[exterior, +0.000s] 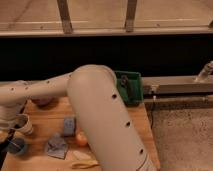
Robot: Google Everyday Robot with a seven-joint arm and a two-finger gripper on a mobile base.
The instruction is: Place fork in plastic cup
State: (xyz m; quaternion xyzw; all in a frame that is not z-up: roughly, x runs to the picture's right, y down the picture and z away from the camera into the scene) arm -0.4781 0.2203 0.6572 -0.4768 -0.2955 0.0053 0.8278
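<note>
Camera view: the white arm bends across the wooden table to the left edge. There the gripper hangs just beside 1 white cup and over 1 blue cup. Whether it is wide, narrow or holding anything, I cannot tell. The fork cannot be made out. 1 green bin sits at the table's far right.
</note>
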